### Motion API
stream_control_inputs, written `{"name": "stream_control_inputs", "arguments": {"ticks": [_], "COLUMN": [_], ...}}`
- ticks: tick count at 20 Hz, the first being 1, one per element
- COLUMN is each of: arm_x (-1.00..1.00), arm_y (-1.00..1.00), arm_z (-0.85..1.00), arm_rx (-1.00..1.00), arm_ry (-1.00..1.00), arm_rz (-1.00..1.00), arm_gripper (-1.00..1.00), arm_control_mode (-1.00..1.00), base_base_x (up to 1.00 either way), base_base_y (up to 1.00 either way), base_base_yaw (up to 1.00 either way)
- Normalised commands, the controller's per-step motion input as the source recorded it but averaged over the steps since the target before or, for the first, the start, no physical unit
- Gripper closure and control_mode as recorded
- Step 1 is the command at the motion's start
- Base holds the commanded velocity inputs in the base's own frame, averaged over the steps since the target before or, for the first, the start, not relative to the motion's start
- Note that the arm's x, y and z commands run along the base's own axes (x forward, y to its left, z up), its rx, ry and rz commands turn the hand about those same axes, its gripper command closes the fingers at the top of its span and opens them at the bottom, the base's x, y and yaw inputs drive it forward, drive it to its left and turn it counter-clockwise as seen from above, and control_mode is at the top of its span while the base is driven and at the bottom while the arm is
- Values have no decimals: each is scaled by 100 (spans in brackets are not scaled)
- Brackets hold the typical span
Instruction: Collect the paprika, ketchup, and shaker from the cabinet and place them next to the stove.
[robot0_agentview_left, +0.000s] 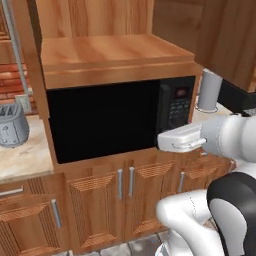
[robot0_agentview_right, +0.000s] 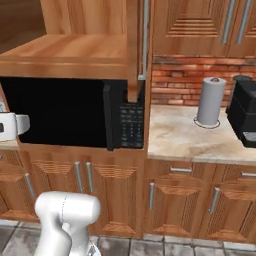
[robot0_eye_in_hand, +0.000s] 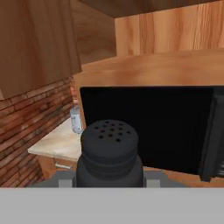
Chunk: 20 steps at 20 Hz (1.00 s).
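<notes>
My hand camera looks straight over the shaker: black cylinder, perforated top with small holes, narrower cap above a wider body. It sits upright in my gripper, low in that view, my jaws closed narrow on its body just below the cap ridge. My fingertips are mostly hidden behind it.

Beyond the shaker: the cabinet, light-brown wood, plank shelf bare on top. Directly under the shelf is the microwave, black door, keypad panel on its right side. A tall wood side panel runs up the cabinet's right edge in the right base view.

From the left base view my forearm reaches in from the right, level with the lower edge of the microwave, near its keypad corner. The hand itself I can make out there.

Counter is pale stone. On it to the right of the cabinet stands a paper towel roll, upright on its holder, and past that a black appliance at the frame edge. To the left of the cabinet, a grey toaster on the counter, brick wall behind.

Lower cabinet doors run beneath the counter, wood with metal handles.
</notes>
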Motion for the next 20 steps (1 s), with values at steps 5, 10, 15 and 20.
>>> {"name": "stream_control_inputs", "arguments": {"ticks": [5,10,15,20], "arm_x": [0,0,0,0], "arm_y": [0,0,0,0], "arm_z": [0,0,0,0], "arm_rx": [0,0,0,0], "arm_ry": [0,0,0,0], "arm_rz": [0,0,0,0], "arm_gripper": [100,100,100,100], "arm_control_mode": [100,100,100,100], "base_base_x": [-65,-33,-15,-7], "base_base_y": [-46,-46,-42,-52], "base_base_yaw": [-36,-51,-56,-56]}}
